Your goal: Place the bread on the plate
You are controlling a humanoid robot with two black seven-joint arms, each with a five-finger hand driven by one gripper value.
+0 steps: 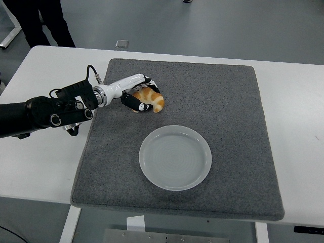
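On a white counter [40,167] covered by a grey mat [223,126], a robot's left hand [139,93] closes around a piece of bread [150,98].

The counter fills most of the view, with the large rectangular mat lying across its middle. A black left arm [35,116] reaches in from the left edge, ending in a white wrist and a hand with black fingers. Nearer the front of the mat sits a round, pale, translucent plate [175,157], holding nothing. The golden-brown bread lies on the mat's far left part, apart from the plate and beyond it. The hand's fingers curl over and under the bread, gripping it. At the top left corner, a person's dark trouser legs [38,23] stand on the floor.
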